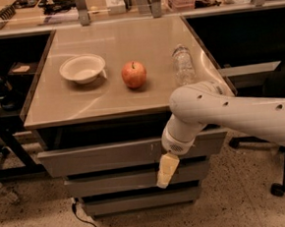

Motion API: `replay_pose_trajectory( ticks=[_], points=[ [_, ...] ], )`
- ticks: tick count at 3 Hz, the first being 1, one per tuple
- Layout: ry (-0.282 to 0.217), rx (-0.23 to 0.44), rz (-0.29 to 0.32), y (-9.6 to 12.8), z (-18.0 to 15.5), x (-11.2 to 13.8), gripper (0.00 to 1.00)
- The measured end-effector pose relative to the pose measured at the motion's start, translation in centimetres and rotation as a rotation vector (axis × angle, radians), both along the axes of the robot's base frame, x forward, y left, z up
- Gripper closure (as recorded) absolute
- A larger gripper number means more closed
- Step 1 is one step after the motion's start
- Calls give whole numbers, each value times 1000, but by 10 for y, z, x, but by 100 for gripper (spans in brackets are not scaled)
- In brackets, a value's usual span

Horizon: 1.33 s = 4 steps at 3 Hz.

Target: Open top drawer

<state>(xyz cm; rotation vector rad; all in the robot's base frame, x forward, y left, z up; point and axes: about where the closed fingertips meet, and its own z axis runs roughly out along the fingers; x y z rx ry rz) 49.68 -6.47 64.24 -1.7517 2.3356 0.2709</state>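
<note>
The top drawer (101, 158) is the widest grey front just under the tabletop, with small pale scratches right of centre. It stands a little forward of the table edge, with a dark gap above it. My gripper (166, 170), with pale yellowish fingers, hangs from the white arm (221, 111) in front of the drawers. It sits right of centre, at the top drawer's lower edge and over the second drawer (113, 182). The arm hides the right part of the top drawer front.
On the beige table (107, 106) are a white bowl (82, 68), a red apple (134, 74) and a clear plastic bottle (183, 65). A third, lowest drawer (134, 202) is below. A chair base (276, 188) is at the right, a black cable (87, 223) on the floor.
</note>
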Motion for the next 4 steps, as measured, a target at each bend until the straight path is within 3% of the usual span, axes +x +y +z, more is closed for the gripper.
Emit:
replay_pose_trajectory(
  ticks=[2, 3, 4],
  points=[
    [123, 41, 37, -16, 26, -82, 0],
    [174, 82, 10, -16, 39, -119, 0],
    [173, 83, 12, -16, 39, -118, 0]
  ],
)
